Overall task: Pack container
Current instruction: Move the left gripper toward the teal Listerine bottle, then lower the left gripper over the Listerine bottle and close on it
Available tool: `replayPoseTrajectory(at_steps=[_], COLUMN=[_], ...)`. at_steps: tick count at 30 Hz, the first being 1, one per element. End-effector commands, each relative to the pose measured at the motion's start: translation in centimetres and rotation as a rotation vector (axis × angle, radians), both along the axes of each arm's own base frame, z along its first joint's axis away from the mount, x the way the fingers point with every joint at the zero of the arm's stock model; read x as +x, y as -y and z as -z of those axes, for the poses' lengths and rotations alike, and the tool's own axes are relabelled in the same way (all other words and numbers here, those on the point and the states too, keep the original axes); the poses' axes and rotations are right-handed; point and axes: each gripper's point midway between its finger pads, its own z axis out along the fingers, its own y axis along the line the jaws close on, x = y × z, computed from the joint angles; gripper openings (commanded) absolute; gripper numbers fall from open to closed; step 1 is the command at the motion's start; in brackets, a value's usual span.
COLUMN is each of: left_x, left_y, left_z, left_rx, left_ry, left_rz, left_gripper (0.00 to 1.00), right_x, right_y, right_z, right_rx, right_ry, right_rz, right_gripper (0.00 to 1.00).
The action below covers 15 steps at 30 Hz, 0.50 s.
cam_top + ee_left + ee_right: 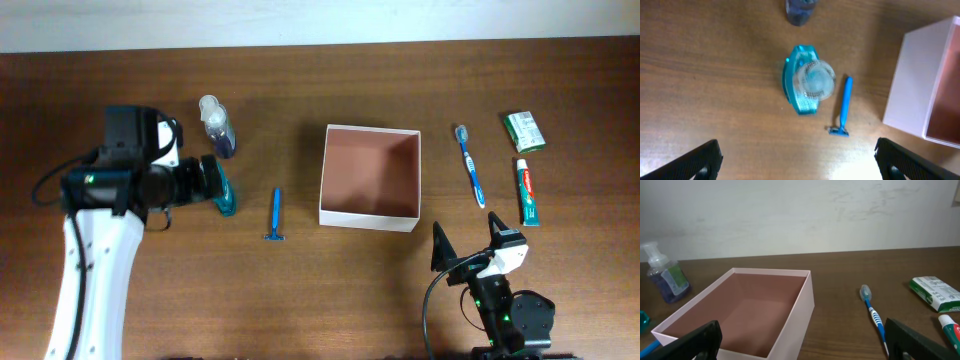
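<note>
Container (368,217) sits near the centre of the overhead frame on the brown desk (300,300). It is square with an open top, thin white walls and a pinkish-brown inside.

Left of it, apart from its wall, a blue razor (276,215) lies flat with its head toward the bottom of the frame. Further left stands a teal bottle (807,85) with a clear cap. Above that, toward the upper left, is a pump bottle (217,127) of purple liquid.

Left hand (797,150) hangs over the teal bottle at the left of the frame. Its fingers (705,160) are spread wide at the bottom corners of the left wrist view, touching nothing.

Right of the container, near its wall, a blue and white toothbrush (469,165) lies with its bristles toward the top of the frame. Further right is a toothpaste tube (527,192), and a small green packet (525,131) lies above it in the upper right.

Right hand (468,238) is raised at the lower right, below the container's right corner. Its two fingers are splayed apart, holding nothing, and point toward the container.
</note>
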Motion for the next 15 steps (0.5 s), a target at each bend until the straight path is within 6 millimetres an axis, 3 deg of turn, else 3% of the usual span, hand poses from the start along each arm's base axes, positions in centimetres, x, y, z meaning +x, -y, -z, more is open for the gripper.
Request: replayPoseTrajectory(at_steps=[1,6,15], left_x=[1.5,2.9,3.5], left_y=[0.3,1.6,0.7], left_z=[0.3,0.2,1.5], left_rx=[0.007,0.033,0.093], left_ry=[0.007,0.053,0.023], left_rz=[-0.015,0.013,-0.045], left_gripper=[0.99,0.99,0.99], right_x=[-0.1,-0.1,-0.1], right_y=[-0.2,-0.2,-0.2], right_z=[0.2,0.2,0.2], right_rx=[-0.007,-0.007,-0.007], right_ry=[-0.001,-0.001,-0.001], right_rz=[-0.008,-0.008,-0.008], right_gripper=[0.98,0.98,0.98])
